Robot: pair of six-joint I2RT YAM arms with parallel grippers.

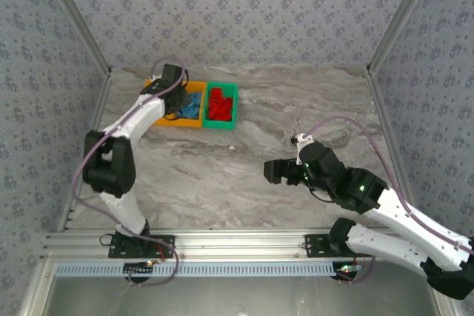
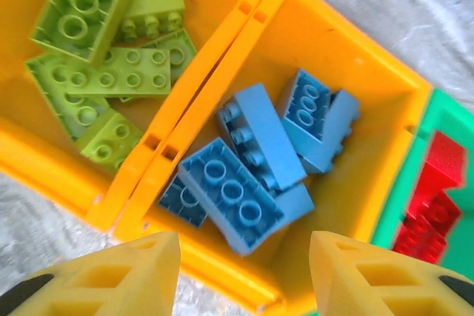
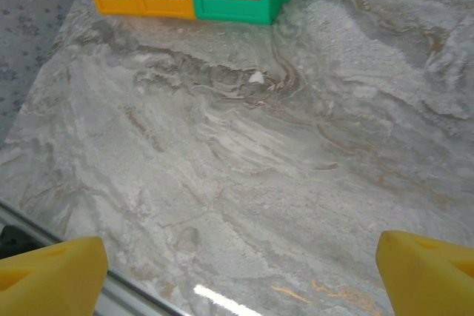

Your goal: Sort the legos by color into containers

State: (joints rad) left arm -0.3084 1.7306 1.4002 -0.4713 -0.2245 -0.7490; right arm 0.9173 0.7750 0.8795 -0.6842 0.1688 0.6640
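Three joined containers stand at the back left: a left orange bin [image 2: 44,160] with lime green legos [image 2: 111,64], a middle orange bin [image 2: 348,42] with light blue legos [image 2: 244,175], and a green bin [image 2: 437,109] with red legos [image 2: 433,205]. My left gripper [image 2: 244,271] hovers over the near wall of the middle bin, its yellow fingers apart with nothing between them. In the top view it [image 1: 180,106] hangs over the orange bins [image 1: 194,120]. My right gripper [image 1: 269,172] is open above bare table at centre right. Its wrist view shows the bins [image 3: 237,7] far off.
The marble table [image 1: 244,183] has patterned walls at the back and sides, and a metal rail [image 1: 222,246] runs along its near edge. A small white speck [image 3: 257,77] lies on the surface between the right gripper and the green bin [image 1: 222,122].
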